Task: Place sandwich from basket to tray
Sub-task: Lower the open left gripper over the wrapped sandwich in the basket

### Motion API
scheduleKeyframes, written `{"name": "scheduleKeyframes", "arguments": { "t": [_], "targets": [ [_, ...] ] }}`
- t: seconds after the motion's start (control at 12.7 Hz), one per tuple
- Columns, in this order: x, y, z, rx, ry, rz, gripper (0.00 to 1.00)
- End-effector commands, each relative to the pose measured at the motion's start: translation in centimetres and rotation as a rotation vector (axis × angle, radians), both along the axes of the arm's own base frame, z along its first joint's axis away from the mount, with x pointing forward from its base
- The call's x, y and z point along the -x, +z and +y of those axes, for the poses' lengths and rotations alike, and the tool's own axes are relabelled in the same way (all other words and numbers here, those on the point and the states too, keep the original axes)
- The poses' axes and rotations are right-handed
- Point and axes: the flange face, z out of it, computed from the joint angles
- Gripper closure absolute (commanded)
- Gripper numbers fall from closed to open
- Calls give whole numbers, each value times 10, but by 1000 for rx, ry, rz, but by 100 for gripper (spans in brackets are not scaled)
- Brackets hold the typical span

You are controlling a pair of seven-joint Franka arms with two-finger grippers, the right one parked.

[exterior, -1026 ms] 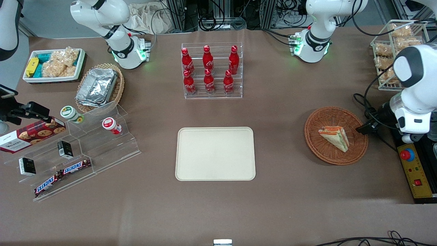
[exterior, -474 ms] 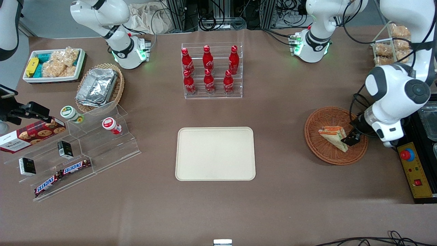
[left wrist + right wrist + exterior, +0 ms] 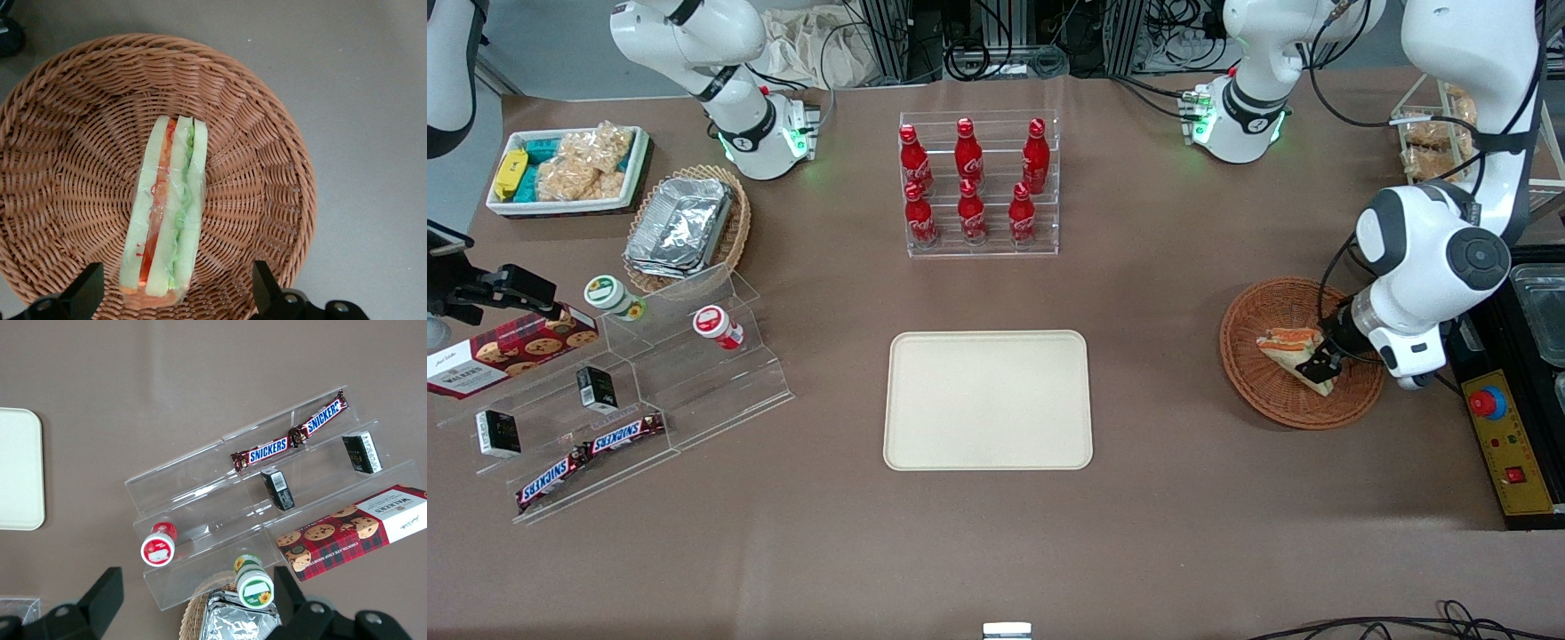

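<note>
Over the last second we have swung our gripper in above the sandwich in the basket, fingers spread wide over it, tray waiting at nine o'clock, so lowering comes next.

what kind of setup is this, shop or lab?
Likely a lab mock-up of a snack shop: stocked cola bottles and Snickers bars, but bare cables. The gripper hovers open over the sandwich.

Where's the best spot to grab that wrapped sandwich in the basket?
Probably from above, across the two bread faces near the wide end. The sandwich lies on edge in the basket, filling layers up, and the open gripper hovers above it, one finger each side.
</note>
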Motion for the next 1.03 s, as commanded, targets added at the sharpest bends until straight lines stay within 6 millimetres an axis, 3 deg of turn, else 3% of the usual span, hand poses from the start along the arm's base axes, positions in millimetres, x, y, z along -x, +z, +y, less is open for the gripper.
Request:
{"name": "scheduleKeyframes", "arguments": {
  "t": [0.0, 0.63, 0.71, 0.87, 0.95],
  "targets": [
    [6, -12, -1, -36, -16, 17, 0],
    [7, -46, 0, -73, -56, 65, 0],
    [6, -45, 1, -74, -55, 62, 10],
    [5, -43, 2, -74, -43, 58, 62],
    [4, -40, 2, -76, 5, 52, 98]
  ]
}}
